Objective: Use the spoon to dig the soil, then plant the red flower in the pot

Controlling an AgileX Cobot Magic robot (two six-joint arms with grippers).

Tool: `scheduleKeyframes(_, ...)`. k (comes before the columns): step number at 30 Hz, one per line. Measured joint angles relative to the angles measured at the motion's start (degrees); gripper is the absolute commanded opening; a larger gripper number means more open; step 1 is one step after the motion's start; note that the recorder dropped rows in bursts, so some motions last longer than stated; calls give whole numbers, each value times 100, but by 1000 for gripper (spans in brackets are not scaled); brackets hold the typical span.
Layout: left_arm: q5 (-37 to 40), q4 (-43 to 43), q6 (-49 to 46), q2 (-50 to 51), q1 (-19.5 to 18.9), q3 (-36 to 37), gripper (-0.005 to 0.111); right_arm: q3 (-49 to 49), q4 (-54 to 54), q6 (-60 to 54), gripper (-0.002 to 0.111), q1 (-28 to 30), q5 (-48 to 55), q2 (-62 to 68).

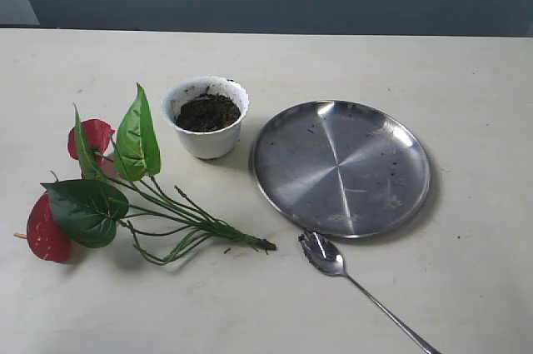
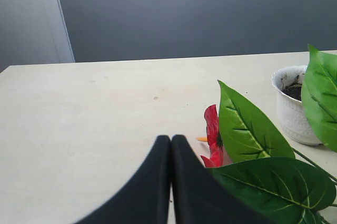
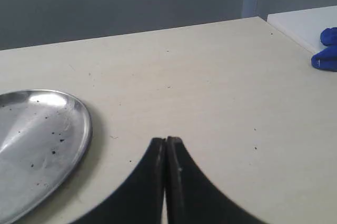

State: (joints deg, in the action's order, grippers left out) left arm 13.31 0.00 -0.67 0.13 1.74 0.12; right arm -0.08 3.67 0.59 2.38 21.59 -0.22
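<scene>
While both sets of black fingers press together with nothing between them, the left gripper [image 2: 170, 138] hangs over the worktop [image 1: 466, 62] with the red flower [image 2: 212, 138] just beside and ahead of its tips, the pot [image 2: 290, 109] of soil [image 1: 207, 112] farther beyond. Ahead of the right gripper [image 3: 166, 140] to one side lies the steel plate [image 3: 37, 139]. Near that plate, the spoon [image 1: 333, 261] lies flat.

1. I see the white scalloped pot [image 1: 206, 127] upright, filled with dark soil [image 1: 207, 112].
2. The red flower [image 1: 108, 187] lies flat just beside it.
3. The silver spoon [image 1: 350, 277] lies bowl-up, with soil specks on its bowl.
</scene>
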Motion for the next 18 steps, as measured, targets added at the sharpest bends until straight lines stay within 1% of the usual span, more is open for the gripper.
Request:
scheduleKeyframes(3,0,0,0,0,0,0,0,0,-80,0,0,0,-210,0)
scheduleKeyframes(5,0,0,0,0,0,0,0,0,-150,35,0,0,-616,0)
scheduleKeyframes(6,0,0,0,0,0,0,0,0,0,128,0,0,-1039,0)
scheduleKeyframes(11,0,0,0,0,0,0,0,0,1608,583,0,0,-2802,0)
scheduleKeyframes(13,0,0,0,0,0,0,0,0,2171,815,0,0,-3273,0)
scheduleKeyframes(16,0,0,0,0,0,0,0,0,2784,1774,-1,0,-3377,0)
scheduleKeyframes(18,0,0,0,0,0,0,0,0,2654,2463,-1,-11,-3024,0)
